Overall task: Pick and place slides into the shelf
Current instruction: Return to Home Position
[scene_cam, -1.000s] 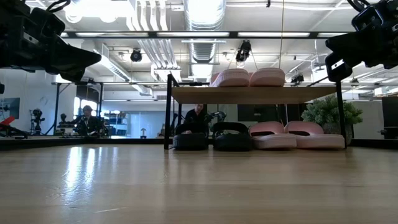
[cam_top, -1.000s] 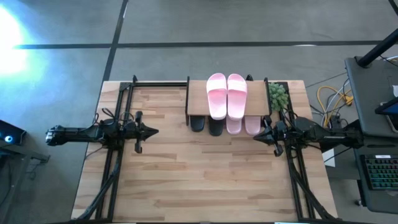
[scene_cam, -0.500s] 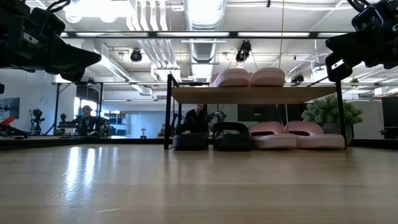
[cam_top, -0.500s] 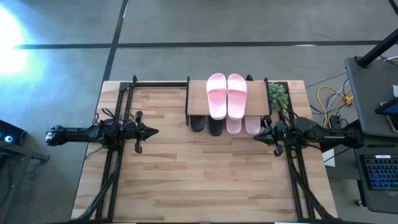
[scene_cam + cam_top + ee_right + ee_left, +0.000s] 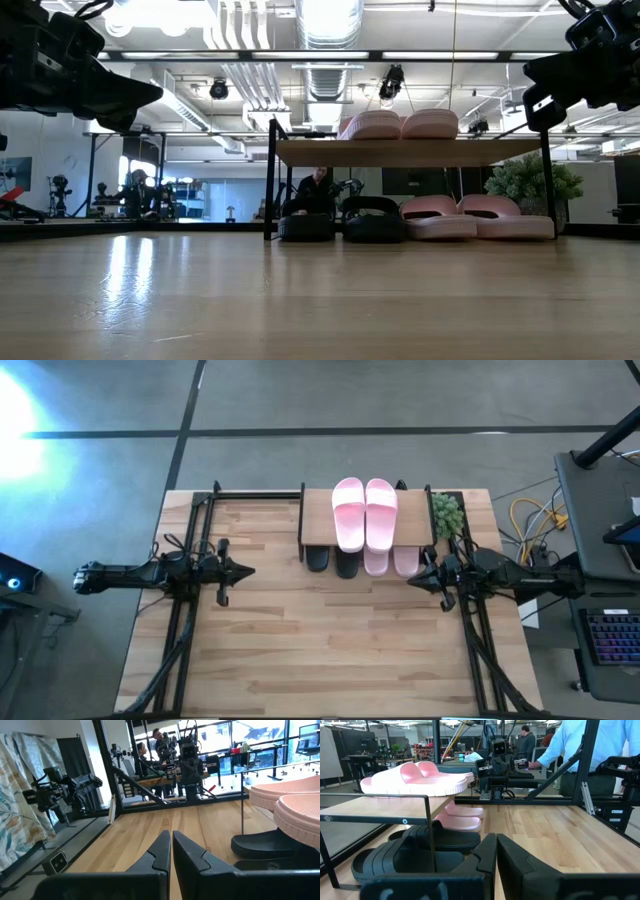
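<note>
The shelf [image 5: 365, 518] stands at the table's far edge on thin black legs. One pale pink pair [image 5: 364, 512] lies on its top board [image 5: 400, 152]. Under the board, on the table, sit the black pair [image 5: 340, 226] to the left and the other pink pair [image 5: 472, 221] to the right. My left gripper [image 5: 247, 571] hovers shut over the table's left side, well left of the shelf. My right gripper [image 5: 414, 578] hovers shut just in front of the shelf's near right corner. In the left wrist view the black slides [image 5: 415, 851] lie close ahead, beside a shelf leg [image 5: 431, 832].
A small green plant [image 5: 446, 513] stands right of the shelf at the far right corner. Black rails [image 5: 190, 540] run along the table's left, right and far sides. Bare wood [image 5: 320, 640] stretches across the near half. People show in the room beyond the table.
</note>
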